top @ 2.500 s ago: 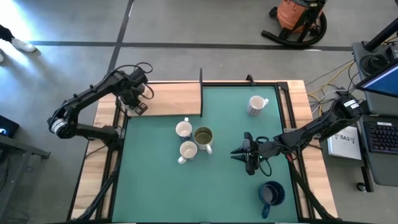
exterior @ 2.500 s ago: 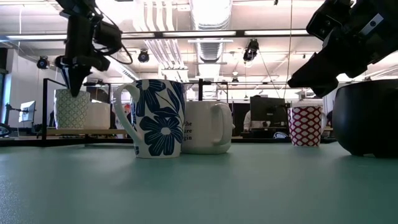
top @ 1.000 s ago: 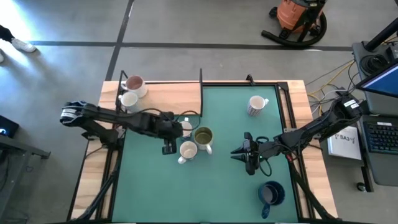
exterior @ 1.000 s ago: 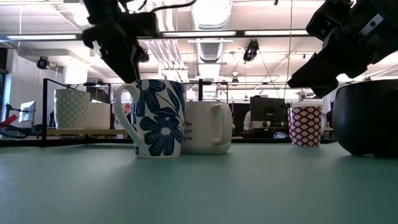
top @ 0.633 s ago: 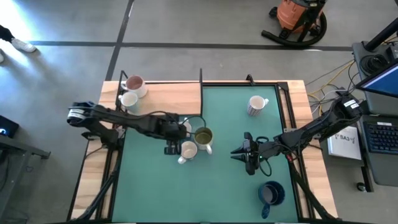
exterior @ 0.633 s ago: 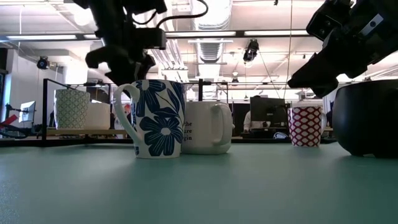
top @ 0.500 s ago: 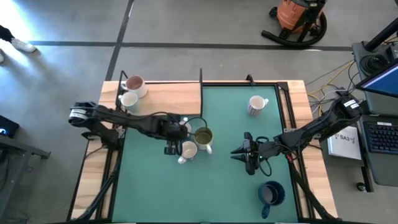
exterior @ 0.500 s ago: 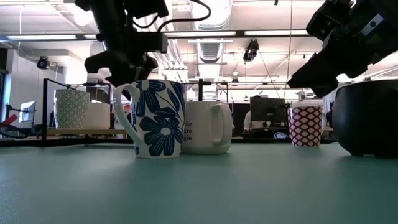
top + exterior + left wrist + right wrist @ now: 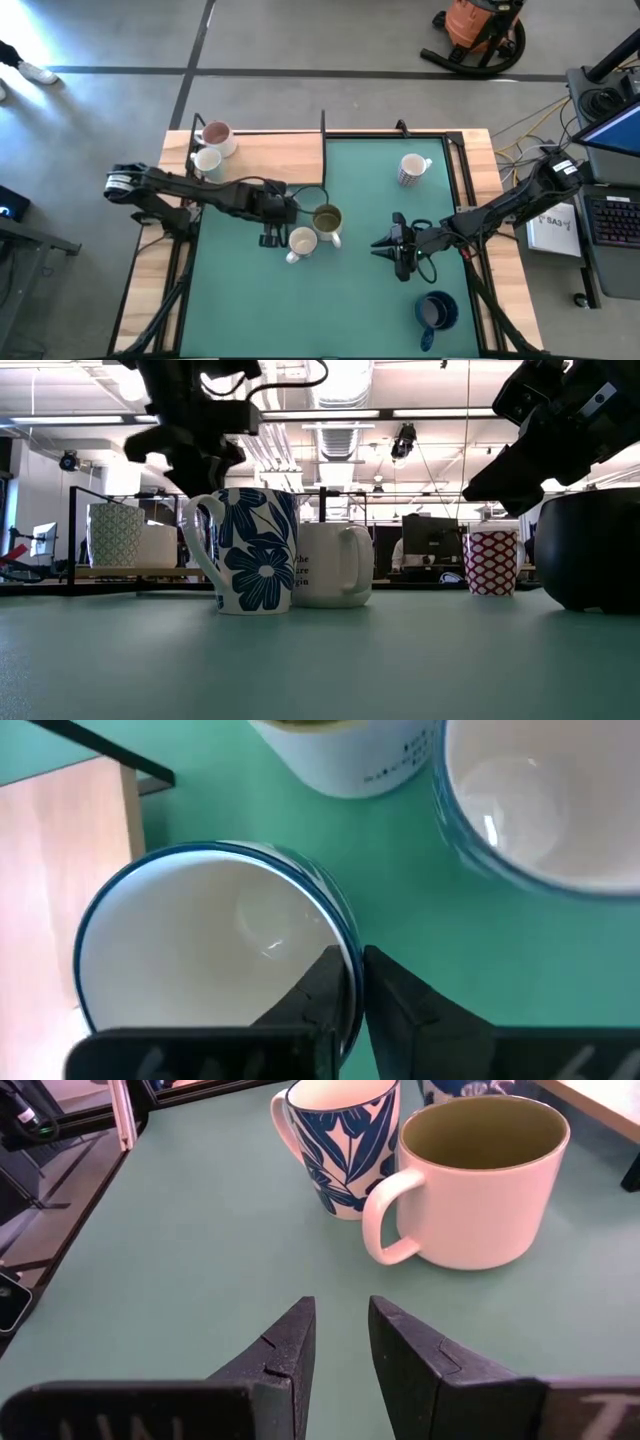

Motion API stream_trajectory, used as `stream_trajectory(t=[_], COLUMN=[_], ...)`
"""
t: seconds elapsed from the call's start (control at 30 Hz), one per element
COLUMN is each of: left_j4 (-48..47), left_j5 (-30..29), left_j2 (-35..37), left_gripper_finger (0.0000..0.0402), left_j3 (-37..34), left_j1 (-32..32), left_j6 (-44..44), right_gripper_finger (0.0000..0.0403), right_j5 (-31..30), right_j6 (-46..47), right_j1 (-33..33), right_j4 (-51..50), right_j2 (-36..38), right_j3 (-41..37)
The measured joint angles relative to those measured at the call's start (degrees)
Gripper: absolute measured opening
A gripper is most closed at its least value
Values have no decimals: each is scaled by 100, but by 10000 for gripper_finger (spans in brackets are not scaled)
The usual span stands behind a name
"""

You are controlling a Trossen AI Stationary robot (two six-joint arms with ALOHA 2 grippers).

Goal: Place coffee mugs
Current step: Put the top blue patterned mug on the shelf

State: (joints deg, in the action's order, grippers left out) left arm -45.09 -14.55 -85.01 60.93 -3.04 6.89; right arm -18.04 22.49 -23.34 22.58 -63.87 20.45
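Blue-rimmed white mug (image 9: 215, 945), its wall pinched between left tool (image 9: 352, 982) fingers; right tool (image 9: 340, 1342) apart.

You are looking down on a grey concrete floor (image 9: 300, 40) crossed by dark lines, with an orange shop vacuum (image 9: 482, 28) at the far right and a desk with a keyboard (image 9: 612, 222) and a laptop (image 9: 618, 128) to the right of the table. The table itself has a green mat (image 9: 350, 300) and a wooden shelf (image 9: 275, 160) at its far left, split off by a thin black divider (image 9: 323, 150). Level across the mat you see an open workshop with bright strip lights (image 9: 330, 414), white ceiling ducts (image 9: 335, 380), black racks (image 9: 340, 510) and a monitor (image 9: 432, 540) far off.
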Motion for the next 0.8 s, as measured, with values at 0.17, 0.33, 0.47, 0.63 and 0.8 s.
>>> stream_trajectory(t=[0.17, 0.33, 0.47, 0.63, 0.8], left_j4=[-344, -642, -825, -1057, -1249], left_j5=[-40, -50, -52, -50, -15], left_j2=[424, 819, 1046, 1234, 1280], left_gripper_finger=[10, 11, 11, 11, 11], left_j3=[2, 2, 4, 7, 9], left_j1=[222, 552, 873, 1378, 1969], left_j6=[215, 522, 839, 1456, 2138], right_gripper_finger=[86, 86, 86, 86, 86], right_j5=[-1, 0, 0, -1, -1], right_j6=[-1, -1, -1, -1, -1], right_j1=[-1, 1, -1, 0, -1], right_j4=[1, 1, 0, 0, 1], right_j2=[-1, -1, -1, -1, -1], right_j3=[0, 0, 0, 0, 0])
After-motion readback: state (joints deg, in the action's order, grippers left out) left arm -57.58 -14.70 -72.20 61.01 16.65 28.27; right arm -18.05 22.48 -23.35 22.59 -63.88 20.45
